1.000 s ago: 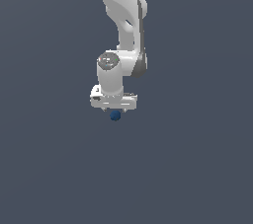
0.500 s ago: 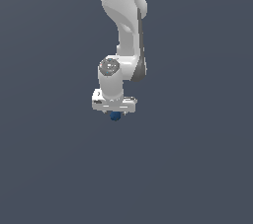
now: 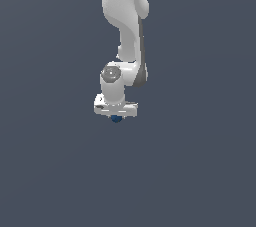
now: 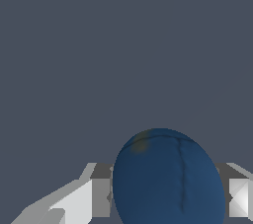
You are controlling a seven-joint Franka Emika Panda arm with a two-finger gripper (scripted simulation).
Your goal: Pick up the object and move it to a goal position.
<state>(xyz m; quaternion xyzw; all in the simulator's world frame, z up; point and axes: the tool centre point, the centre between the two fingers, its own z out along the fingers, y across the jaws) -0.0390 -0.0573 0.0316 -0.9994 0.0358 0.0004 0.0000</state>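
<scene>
The small dark blue ball (image 3: 117, 119) sits just under the white gripper (image 3: 116, 118) in the exterior view, mostly hidden by the hand. In the wrist view the ball (image 4: 168, 178) fills the space between the two fingers (image 4: 84, 201), which press on its sides. The gripper is shut on the ball, which still rests on the ground under the white arm (image 3: 125, 26). No goal marker shows in either view.
Only a plain grey-blue background surrounds the arm in both views.
The gripper has dropped slightly. The fingers have closed in on the ball.
</scene>
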